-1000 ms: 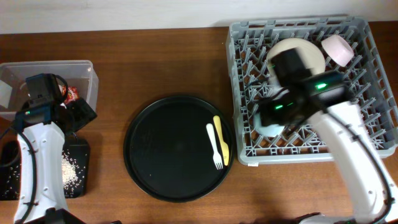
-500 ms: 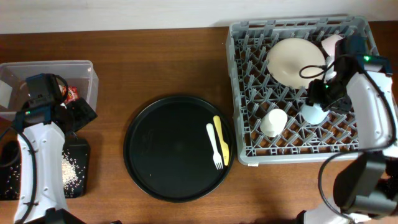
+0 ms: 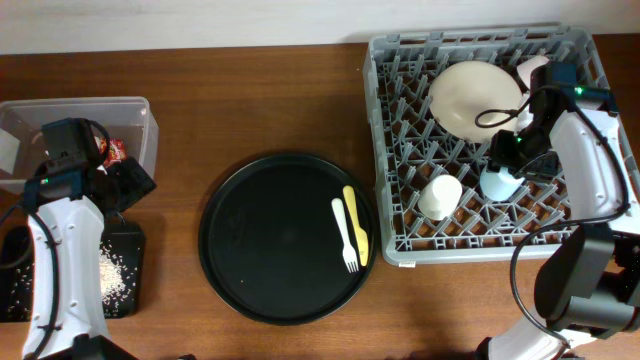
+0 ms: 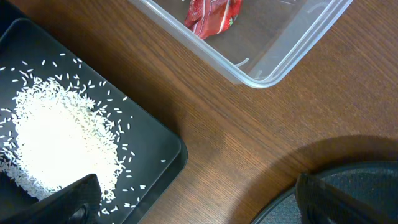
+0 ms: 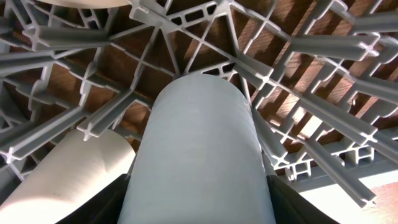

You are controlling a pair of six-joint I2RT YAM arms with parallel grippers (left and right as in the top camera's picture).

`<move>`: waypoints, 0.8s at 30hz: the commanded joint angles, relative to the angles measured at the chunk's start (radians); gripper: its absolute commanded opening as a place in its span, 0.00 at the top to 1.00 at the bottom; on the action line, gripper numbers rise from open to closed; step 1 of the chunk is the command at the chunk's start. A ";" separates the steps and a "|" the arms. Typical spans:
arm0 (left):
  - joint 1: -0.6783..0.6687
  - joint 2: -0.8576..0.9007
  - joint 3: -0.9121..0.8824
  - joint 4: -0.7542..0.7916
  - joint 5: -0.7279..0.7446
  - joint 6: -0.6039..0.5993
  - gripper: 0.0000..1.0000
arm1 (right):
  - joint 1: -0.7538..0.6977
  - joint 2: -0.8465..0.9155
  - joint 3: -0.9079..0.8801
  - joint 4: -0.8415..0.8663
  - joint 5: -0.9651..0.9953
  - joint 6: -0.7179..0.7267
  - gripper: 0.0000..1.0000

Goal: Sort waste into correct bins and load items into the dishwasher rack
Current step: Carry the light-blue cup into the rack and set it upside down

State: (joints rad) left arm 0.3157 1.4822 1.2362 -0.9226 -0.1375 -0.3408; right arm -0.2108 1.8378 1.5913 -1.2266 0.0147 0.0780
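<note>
In the overhead view my right gripper [image 3: 505, 165] is down in the grey dishwasher rack [image 3: 400, 60], shut on the light blue cup [image 3: 498, 185]. The right wrist view shows that cup [image 5: 199, 143] between both dark fingers [image 5: 298, 202], among the pegs, beside the white cup [image 5: 68, 177]. The cream plate [image 3: 475, 95] and pink bowl [image 3: 537, 66] stand further back. The fork [image 3: 346, 235] and knife [image 3: 356, 225] lie on the round black tray [image 3: 260, 240]. My left gripper [image 4: 208, 205] hangs open and holds nothing, above bare wood between the rice tray [image 4: 158, 134] and the round tray.
The clear box [image 3: 140, 110] at the far left holds the red wrapper [image 3: 115, 150]. In front of it the black tray [image 3: 135, 240] carries the heap of rice [image 3: 112, 278]. The rack's pegs [image 5: 311, 50] crowd close around the blue cup.
My right arm has swung from over the rack's middle to its right side, and the light blue cup now sits low among the pegs. The left arm has not moved.
</note>
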 commanded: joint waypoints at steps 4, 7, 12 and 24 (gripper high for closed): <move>0.002 0.001 0.008 0.002 0.003 -0.013 0.01 | -0.006 -0.015 -0.002 -0.058 -0.010 0.000 0.42; 0.002 0.001 0.008 0.002 0.003 -0.013 0.01 | -0.007 -0.015 -0.002 -0.071 -0.031 0.000 0.43; 0.002 0.001 0.008 0.002 0.003 -0.013 0.01 | -0.006 -0.014 -0.016 -0.101 -0.033 0.000 0.43; 0.002 0.001 0.008 0.002 0.003 -0.013 0.01 | -0.006 -0.014 -0.045 -0.106 -0.041 0.007 0.66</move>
State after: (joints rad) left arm 0.3157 1.4822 1.2362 -0.9226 -0.1375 -0.3408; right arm -0.2108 1.8374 1.5734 -1.3022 -0.0277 0.0784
